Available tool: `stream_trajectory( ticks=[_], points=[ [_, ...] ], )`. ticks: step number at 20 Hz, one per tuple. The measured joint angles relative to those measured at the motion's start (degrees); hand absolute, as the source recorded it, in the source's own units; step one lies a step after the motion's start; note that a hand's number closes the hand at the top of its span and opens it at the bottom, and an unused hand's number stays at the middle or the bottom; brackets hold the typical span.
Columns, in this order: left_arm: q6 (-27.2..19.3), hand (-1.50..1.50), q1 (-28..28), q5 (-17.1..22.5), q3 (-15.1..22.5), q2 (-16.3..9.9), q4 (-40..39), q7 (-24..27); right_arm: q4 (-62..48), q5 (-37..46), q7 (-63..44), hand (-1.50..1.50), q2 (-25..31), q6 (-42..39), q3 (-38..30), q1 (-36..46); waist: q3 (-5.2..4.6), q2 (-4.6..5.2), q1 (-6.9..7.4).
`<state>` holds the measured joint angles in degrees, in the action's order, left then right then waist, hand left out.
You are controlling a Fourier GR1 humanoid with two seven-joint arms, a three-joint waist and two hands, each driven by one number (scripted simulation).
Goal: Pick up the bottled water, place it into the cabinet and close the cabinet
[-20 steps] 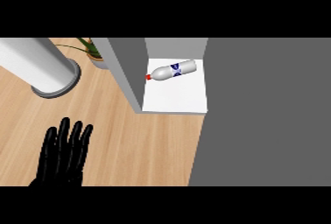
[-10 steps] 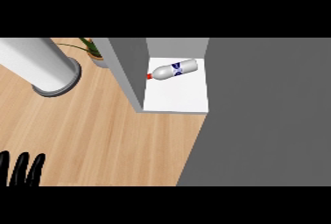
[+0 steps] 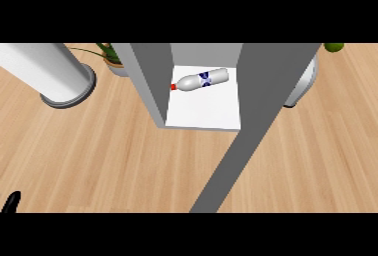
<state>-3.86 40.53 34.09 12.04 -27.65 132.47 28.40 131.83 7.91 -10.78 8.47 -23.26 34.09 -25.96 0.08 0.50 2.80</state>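
Note:
The water bottle (image 3: 203,80) lies on its side on the white shelf of the grey cabinet (image 3: 149,80), red cap pointing left. The cabinet's grey door (image 3: 247,130) stands out from the right side of the opening and runs as a narrow slanted band down to the view's lower edge. Only a black sliver of my left hand (image 3: 11,202) shows at the lower left edge, far from the cabinet and touching nothing I can see. My right hand is out of sight.
A tall white cylinder on a grey base (image 3: 55,72) stands at the left on the wooden counter (image 3: 96,150). A potted plant (image 3: 111,60) sits behind the cabinet's left wall. A white rounded object (image 3: 303,82) shows right of the door.
My left hand has drawn back down to the lower left edge. The door, which covered the whole right side as a broad grey area, now shows as a narrow band, uncovering the counter at the right.

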Motion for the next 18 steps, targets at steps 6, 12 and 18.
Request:
stream_trajectory(
  ticks=[6, 12, 18],
  points=[
    [5.4, -1.5, 4.6, 2.1, -4.2, -1.4, -0.2, 1.7, -1.6, -4.1, -3.1, 1.5, 0.2, 0.6, 0.0, 4.1, 0.0, 0.05, 0.73],
    [10.3, -1.5, 6.9, 6.6, -9.1, -2.3, -0.7, 2.8, -4.1, -10.2, -6.7, 1.5, 0.2, 2.1, -2.9, 11.1, -0.07, 0.22, 1.08],
    [14.8, -1.5, 9.7, 10.4, -13.4, -3.1, -1.1, 3.8, -9.9, -17.9, -10.5, 1.5, -3.3, 8.8, -6.6, 22.2, -0.12, 0.18, 1.58]
  ],
)
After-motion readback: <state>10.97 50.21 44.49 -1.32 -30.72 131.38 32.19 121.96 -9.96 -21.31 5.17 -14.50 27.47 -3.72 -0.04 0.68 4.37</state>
